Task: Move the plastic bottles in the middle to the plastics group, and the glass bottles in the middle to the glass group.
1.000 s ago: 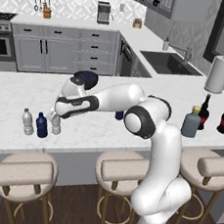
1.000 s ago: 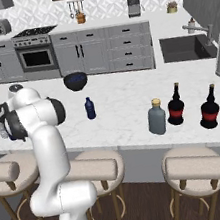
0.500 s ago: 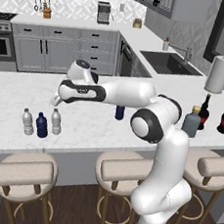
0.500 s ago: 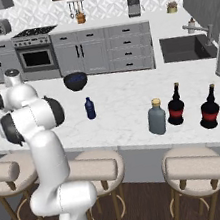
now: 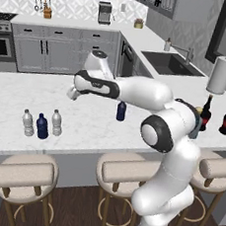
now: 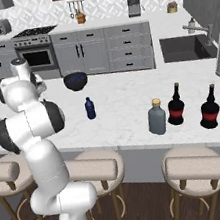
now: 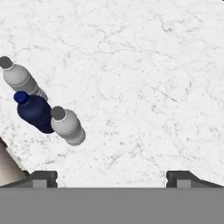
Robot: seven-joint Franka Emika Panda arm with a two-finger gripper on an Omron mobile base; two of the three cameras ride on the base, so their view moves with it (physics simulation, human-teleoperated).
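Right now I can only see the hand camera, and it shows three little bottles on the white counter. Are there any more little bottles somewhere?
Observer: Yes, one small dark blue bottle stands alone in the middle of the counter.
Operator: Where's the big bottle?
Observer: The big grey-blue bottle stands upright right beside the two red-labelled bottles, off to the robot's right.
Operator: Anything else up there?
Observer: A dark bowl sits on the counter behind that lone blue bottle.
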